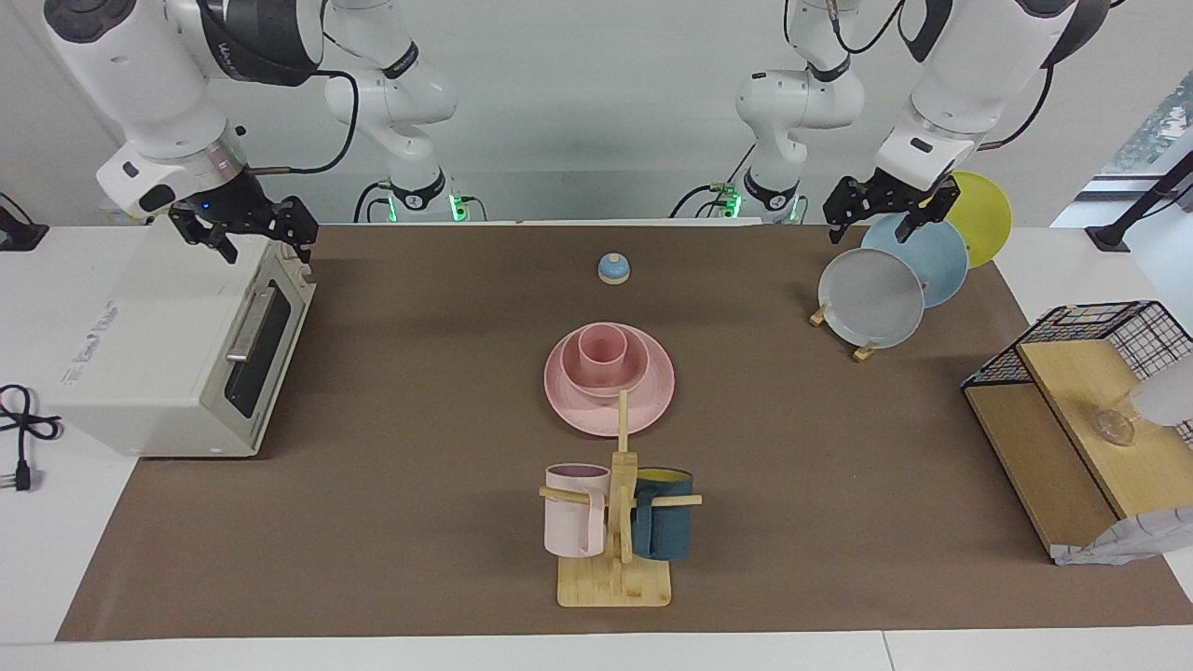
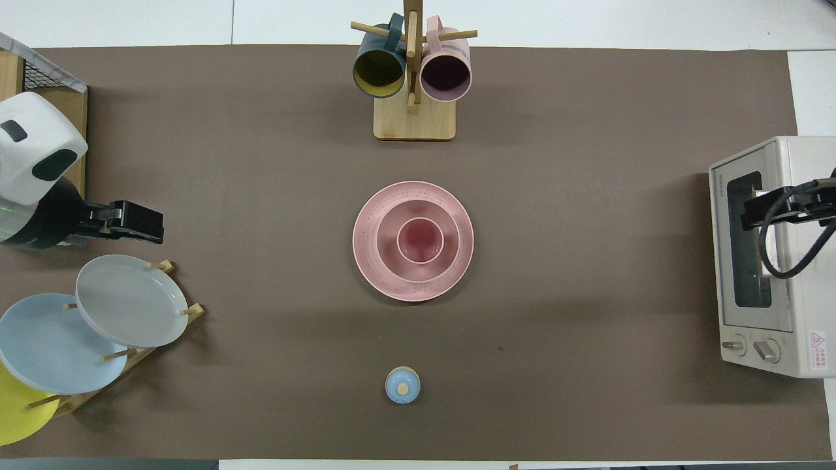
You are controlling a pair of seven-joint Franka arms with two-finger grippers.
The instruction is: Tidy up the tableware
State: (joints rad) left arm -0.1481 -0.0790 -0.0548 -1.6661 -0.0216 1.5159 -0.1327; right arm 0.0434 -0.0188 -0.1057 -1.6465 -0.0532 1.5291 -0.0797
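facing view: the cup [image 1: 602, 351] is nested in the bowl [image 1: 627, 372] on the plate [image 1: 652, 403] at mid-table, likely stacked for tidiness. the left gripper [image 1: 890, 221], over the plate rack [image 1: 864, 349], and the right gripper [image 1: 244, 233], over the toaster oven [image 1: 168, 345], are spread wide, empty.

Both hanging raised with fingers spread apart: left gripper [image 1: 890, 222] pointing down, right gripper [image 1: 247, 235] pointing down, holding nothing.

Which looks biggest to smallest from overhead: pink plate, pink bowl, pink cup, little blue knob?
1. Pink plate
2. Pink bowl
3. Pink cup
4. Blue knob, clearly smaller than the cup, which sits higher in the stack.
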